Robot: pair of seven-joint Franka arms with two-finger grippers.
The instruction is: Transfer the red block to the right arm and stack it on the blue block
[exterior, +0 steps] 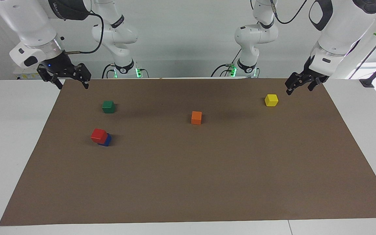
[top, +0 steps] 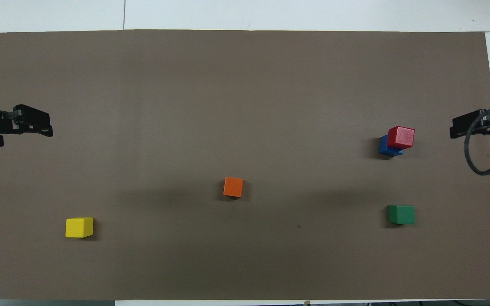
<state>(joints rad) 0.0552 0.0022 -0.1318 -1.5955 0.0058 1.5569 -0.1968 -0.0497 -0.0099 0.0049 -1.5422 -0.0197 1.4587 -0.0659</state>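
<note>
Facing view: red block sits on blue block (overhanging), both tools, right tool and left tool, spread at mat edges

You have five cubes on the brown mat, one of each colour: one red block, one blue block, one green cube, one orange cube and one yellow cube. You have two arms at the table, so two grippers: one left gripper and one right gripper. You see one mat and one table.
</note>
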